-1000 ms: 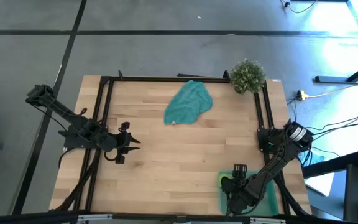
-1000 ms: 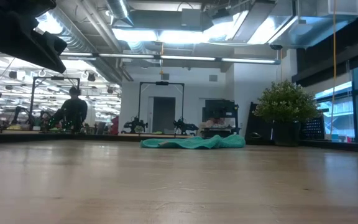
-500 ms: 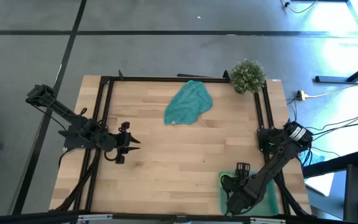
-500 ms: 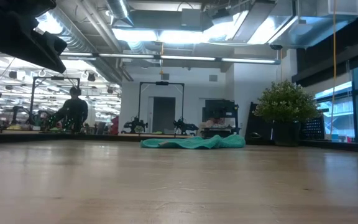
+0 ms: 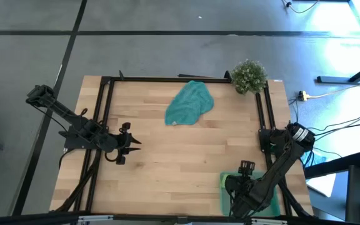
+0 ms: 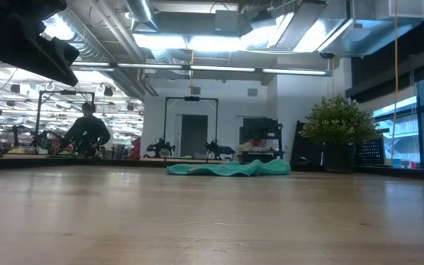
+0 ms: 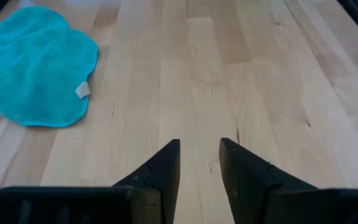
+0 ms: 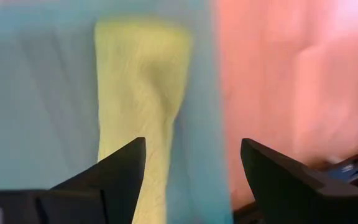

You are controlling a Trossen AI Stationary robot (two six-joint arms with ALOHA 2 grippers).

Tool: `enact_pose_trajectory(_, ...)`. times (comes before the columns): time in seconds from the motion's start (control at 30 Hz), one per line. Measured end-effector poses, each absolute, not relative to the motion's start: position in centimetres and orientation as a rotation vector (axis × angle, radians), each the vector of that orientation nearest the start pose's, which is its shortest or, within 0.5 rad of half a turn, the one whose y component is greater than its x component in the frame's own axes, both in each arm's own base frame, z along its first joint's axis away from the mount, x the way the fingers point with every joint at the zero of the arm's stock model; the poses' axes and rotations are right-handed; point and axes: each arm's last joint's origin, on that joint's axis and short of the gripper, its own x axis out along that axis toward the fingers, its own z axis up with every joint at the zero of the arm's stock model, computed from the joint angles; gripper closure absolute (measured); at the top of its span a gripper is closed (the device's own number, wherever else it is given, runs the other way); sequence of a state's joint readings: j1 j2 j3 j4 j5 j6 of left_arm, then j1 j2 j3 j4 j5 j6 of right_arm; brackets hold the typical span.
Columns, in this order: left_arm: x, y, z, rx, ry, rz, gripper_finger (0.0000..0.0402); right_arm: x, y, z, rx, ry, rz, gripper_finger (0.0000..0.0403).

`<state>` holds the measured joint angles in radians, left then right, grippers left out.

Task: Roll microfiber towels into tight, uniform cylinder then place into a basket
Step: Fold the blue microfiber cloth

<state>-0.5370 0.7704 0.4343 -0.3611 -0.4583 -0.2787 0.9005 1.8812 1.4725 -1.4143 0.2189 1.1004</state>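
place: probably robotics lab | cues: exposed ceiling ducts (image 6: 116,55), background rigs (image 6: 190,129)

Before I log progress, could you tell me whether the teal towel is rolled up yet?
Not rolled: the teal towel lies loosely crumpled and spread on the table, untouched by either claw.

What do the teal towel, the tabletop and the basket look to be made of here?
Teal towel: soft looped terry or microfiber, matte and fuzzy, with a small sewn tag. Tabletop: pale wood in jointed strips, smooth with a low sheen, likely butcher block. Basket: green, apparently translucent plastic, though part of it is hidden under the right arm.
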Motion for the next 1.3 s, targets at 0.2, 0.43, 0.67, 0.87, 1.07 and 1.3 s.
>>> enact_pose_trajectory(0.2,14.1,-6.9,20.7,0.037,0.573,0.004,0.0294,22.3,25.1,25.0,-0.147,1.273,-0.44,0.0139)
enact_pose_trajectory(0.43,14.6,-7.0,21.5,0.04,0.481,-0.002,0.0294,26.0,21.9,25.7,-0.061,1.225,-0.549,0.0139)
enact_pose_trajectory(0.67,16.1,-5.1,21.0,0.038,0.504,0.13,0.0294,29.7,17.5,25.7,-0.054,1.259,-0.572,0.0139)
enact_pose_trajectory(0.87,18.5,-2.6,19.2,0.125,0.603,0.201,0.0294,32.1,14.7,27.6,-0.064,1.252,-0.518,0.0139)
enact_pose_trajectory(1.07,21.3,0.1,16.9,0.188,0.677,0.137,0.0294,33.2,13.2,29.2,-0.074,1.231,-0.489,0.0139)
enact_pose_trajectory(1.3,23.2,3.7,14.4,0.197,0.698,0.219,0.0294,33.4,13.0,29.4,-0.072,1.227,-0.487,0.0139)
